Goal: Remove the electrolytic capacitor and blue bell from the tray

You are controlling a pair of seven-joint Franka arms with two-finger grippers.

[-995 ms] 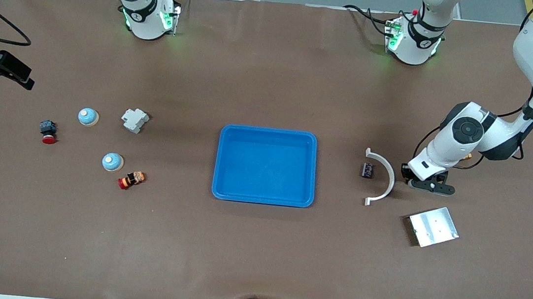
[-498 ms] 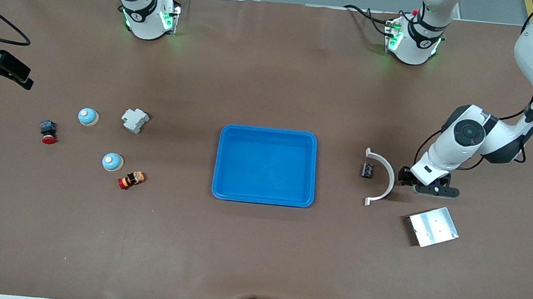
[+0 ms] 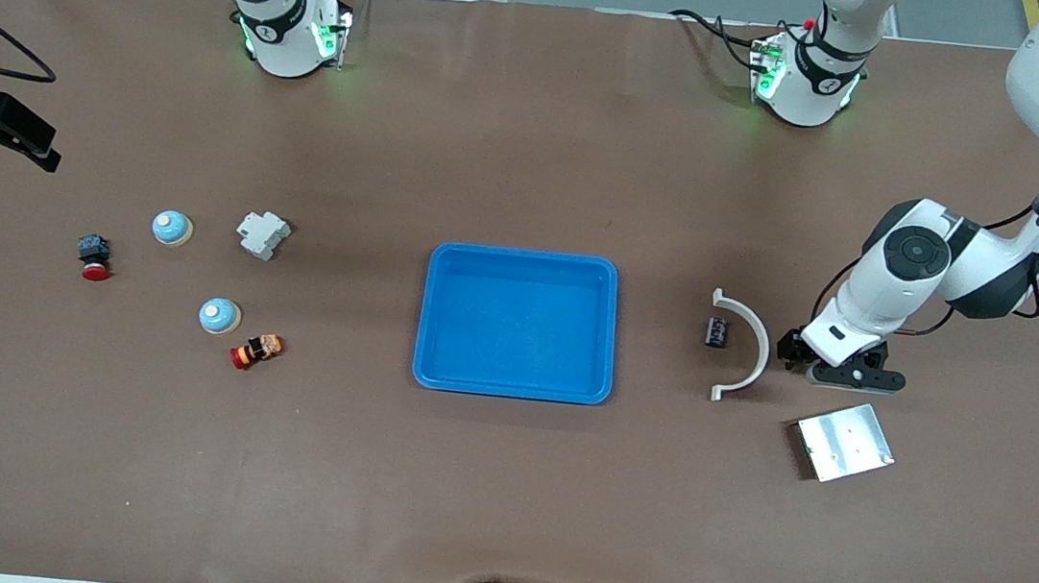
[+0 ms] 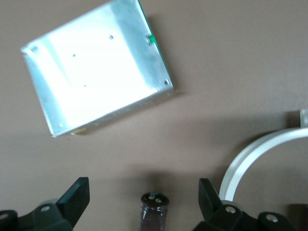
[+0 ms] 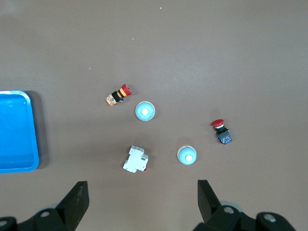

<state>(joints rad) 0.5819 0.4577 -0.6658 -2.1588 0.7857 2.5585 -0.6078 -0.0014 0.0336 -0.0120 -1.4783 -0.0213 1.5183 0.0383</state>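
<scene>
A dark cylindrical capacitor [image 4: 154, 214] rests on the brown table, its terminal end toward the left wrist camera. My left gripper [image 4: 143, 193] is open and low over it, a finger on each side, touching nothing. In the front view the left gripper [image 3: 844, 372] hides the capacitor, between a white arc [image 3: 756, 341] and a metal plate [image 3: 844, 442]. Two blue bells [image 3: 171, 227] [image 3: 219, 315] sit toward the right arm's end. My right gripper [image 5: 142, 199] hangs open, high above the bells [image 5: 145, 111] [image 5: 186, 155].
A blue tray [image 3: 426, 311] lies mid-table. A small dark part [image 3: 716, 332] sits inside the white arc. Near the bells lie a white breaker [image 3: 263, 234] and two red-capped buttons [image 3: 94, 257] [image 3: 256, 351]. The metal plate [image 4: 96, 72] lies close to the left gripper.
The left gripper has gone from partly open to fully open and risen slightly. The things on the table have not moved.
</scene>
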